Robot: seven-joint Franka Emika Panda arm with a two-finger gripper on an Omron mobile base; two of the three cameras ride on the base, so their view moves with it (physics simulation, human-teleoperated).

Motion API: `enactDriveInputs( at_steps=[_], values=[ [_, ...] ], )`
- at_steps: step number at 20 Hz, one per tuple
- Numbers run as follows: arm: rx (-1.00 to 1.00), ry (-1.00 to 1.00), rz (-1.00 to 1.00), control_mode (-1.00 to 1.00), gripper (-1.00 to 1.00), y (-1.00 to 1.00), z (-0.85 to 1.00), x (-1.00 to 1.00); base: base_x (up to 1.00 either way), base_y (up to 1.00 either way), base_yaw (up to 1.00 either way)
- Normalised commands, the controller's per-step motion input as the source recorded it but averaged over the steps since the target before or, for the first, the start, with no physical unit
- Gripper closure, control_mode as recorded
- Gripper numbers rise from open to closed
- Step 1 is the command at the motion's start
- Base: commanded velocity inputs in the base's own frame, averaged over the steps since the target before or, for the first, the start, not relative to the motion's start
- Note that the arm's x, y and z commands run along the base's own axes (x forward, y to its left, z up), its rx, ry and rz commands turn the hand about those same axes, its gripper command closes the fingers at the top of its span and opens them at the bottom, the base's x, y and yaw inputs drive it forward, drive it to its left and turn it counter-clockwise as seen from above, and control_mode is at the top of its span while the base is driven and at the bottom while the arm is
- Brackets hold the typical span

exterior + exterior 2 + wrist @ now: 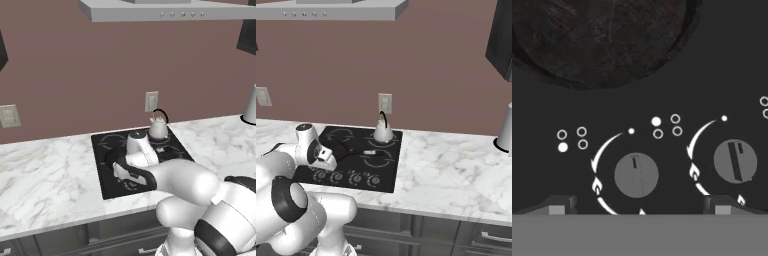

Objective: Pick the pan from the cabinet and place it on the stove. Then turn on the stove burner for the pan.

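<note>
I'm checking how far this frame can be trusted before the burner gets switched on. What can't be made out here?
- Pan: hand view, rim cut off by the top edge; left base view, hidden behind the arm.
- Stove knobs: right base view, too small to read their settings.
- Gripper: hand view, just its tips show.

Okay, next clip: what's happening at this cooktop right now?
The pan already sits on the stove, its handle pointing to the right across the cooktop. The gripper hangs over the front controls, jaws wide open and empty, straddling one knob. No burner looks switched on yet.
</note>
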Motion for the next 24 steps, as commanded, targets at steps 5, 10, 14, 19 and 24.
enactDriveInputs(
  at_steps=[5, 10, 14, 19, 24],
  values=[
    [0.0, 0.0, 0.0, -1.0, -1.0, 0.01, -0.17, 0.08, 0.0, 0.0, 0.0],
    [0.0, 0.0, 0.0, -1.0, -1.0, 0.0, -0.13, 0.0, 0.0, 0.0, 0.0],
    [0.0, 0.0, 0.0, -1.0, -1.0, 0.0, -0.15, 0.0, 0.0, 0.0, 0.0],
    [0.0, 0.0, 0.0, -1.0, -1.0, 0.0, -0.16, 0.01, 0.0, 0.0, 0.0],
    [0.0, 0.0, 0.0, -1.0, -1.0, 0.0, -0.19, 0.08, 0.0, 0.0, 0.0]
  ],
)
